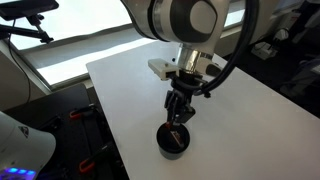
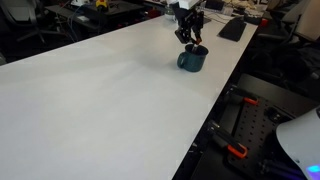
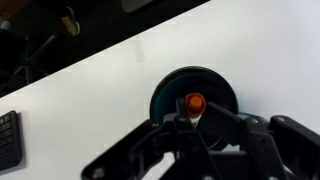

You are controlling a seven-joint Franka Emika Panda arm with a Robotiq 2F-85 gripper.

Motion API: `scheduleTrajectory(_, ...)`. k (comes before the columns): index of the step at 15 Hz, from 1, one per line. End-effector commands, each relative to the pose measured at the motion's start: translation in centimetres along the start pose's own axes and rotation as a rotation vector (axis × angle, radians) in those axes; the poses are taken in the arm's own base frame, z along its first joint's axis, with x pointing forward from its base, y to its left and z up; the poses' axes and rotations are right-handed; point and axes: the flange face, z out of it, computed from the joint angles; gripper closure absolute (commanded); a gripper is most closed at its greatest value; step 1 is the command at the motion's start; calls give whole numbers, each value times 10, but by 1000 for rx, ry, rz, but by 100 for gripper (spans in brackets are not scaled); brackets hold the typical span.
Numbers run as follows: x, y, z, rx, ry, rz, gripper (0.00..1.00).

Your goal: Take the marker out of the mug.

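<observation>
The dark mug (image 1: 172, 143) stands on the white table near its edge; it shows in both exterior views (image 2: 192, 60) and as a round dark rim in the wrist view (image 3: 160, 95). The marker (image 3: 193, 102) stands in the mug with its orange-red cap up and a whitish section below; its reddish shaft also shows in an exterior view (image 1: 178, 134). My gripper (image 1: 178, 118) hangs tilted over the mug (image 2: 190, 41). In the wrist view its fingers (image 3: 190, 122) lie close on both sides of the marker's top and appear shut on it.
The white table (image 2: 100, 90) stretches wide away from the mug. A dark keyboard (image 2: 232, 28) lies beyond the mug, also at the wrist view's edge (image 3: 8, 140). The table edge (image 1: 110, 120) runs close to the mug, with floor and equipment below.
</observation>
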Motion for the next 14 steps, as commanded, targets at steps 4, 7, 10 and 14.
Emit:
scheduleTrajectory(4, -22, -2, -34, 47, 86, 15, 94)
scheduleTrajectory(7, -29, -5, -45, 54, 114, 8, 94)
scheduleTrajectory(10, -39, -6, -59, 66, 148, -4, 94)
scheduleTrajectory(14, -58, -4, -84, 90, 207, -17, 94)
